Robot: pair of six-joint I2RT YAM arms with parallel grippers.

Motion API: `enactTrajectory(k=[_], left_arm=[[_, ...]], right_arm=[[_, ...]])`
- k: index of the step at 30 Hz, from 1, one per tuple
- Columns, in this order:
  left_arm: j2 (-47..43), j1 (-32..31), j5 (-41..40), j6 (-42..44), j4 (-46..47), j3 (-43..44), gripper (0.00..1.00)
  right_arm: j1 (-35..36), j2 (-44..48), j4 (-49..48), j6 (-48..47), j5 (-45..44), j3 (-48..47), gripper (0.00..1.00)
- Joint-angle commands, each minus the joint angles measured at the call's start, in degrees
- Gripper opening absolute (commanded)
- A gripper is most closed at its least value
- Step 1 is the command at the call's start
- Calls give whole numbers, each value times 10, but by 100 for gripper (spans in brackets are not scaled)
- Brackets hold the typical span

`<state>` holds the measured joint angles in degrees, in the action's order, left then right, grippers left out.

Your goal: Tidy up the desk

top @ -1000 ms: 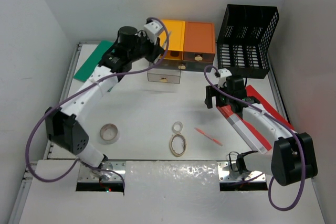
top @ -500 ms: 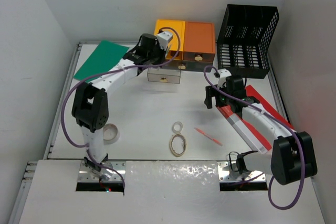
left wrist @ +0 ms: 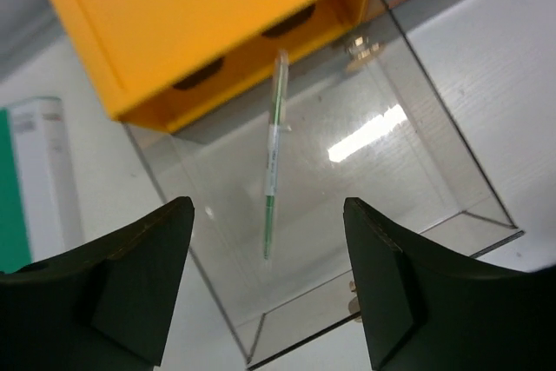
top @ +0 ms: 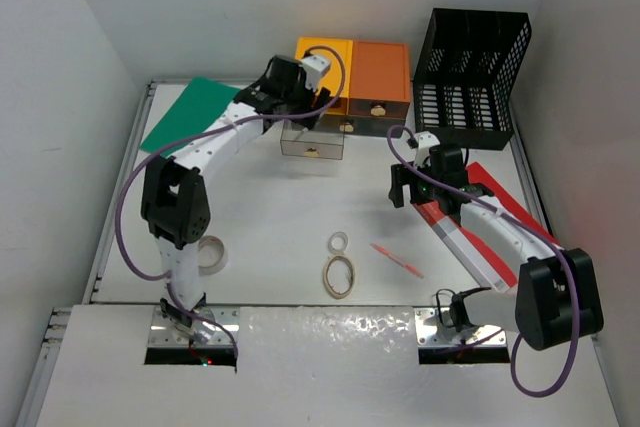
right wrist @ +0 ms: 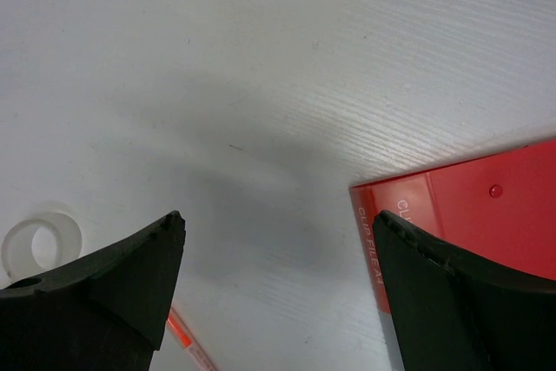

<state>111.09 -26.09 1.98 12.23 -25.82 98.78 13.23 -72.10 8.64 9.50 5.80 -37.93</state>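
Observation:
The white desk (top: 270, 202) holds scattered items. My left gripper (top: 303, 109) (left wrist: 268, 236) hangs open over a pulled-out clear drawer (top: 312, 144) (left wrist: 417, 162) beneath the yellow drawer box (top: 328, 65) (left wrist: 191, 15). A green pen (left wrist: 273, 158) sits inside that drawer, clear of both fingers. My right gripper (top: 399, 187) (right wrist: 278, 228) is open over bare tabletop, beside the corner of a red clip file (top: 482, 229) (right wrist: 486, 215). A red pen (top: 397, 260) (right wrist: 187, 345) lies near the front middle.
An orange drawer box (top: 378, 72) and a black mesh basket (top: 470, 72) stand at the back. A green folder (top: 188, 112) lies at back left. A tape roll (top: 208, 253) sits by the left arm's base. Two rings (top: 340, 269) lie at front centre.
My left arm has swung right and down to the clear drawer, and its gripper has gone from shut to open, leaving the green pen in the drawer. The right arm has not moved.

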Motion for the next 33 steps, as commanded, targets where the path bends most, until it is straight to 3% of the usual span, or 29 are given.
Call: enactTrajectory(k=[1,5,7,10,13,15,19,26,33], left_arm=[[-104,3,-39,14,-19,97,69],[-207,37,-115,15,-33,70,78],[-272,79,-90,-4,-76,26,73],[-350,203,-26,-3,-132,-63,72],[-400,366,62,75,-208,-144,78],[-421,415,80,131,-258,-213,78],[-435,530,105,183,-265,-335,73],[-461,548,107,211,-197,-468,78],[-399,569,133,227,-100,-547,80]], right_arm=[[0,-3,-21,8,8,-2,86],[-1,0,-20,10,9,0,86],[0,5,-20,10,9,2,86],[0,9,-25,14,12,4,86],[0,6,-36,23,27,4,86],[0,0,-47,32,34,5,86],[-1,-15,-64,47,57,6,86],[4,-47,-35,55,64,-26,84],[31,-50,32,38,-25,-64,84]])
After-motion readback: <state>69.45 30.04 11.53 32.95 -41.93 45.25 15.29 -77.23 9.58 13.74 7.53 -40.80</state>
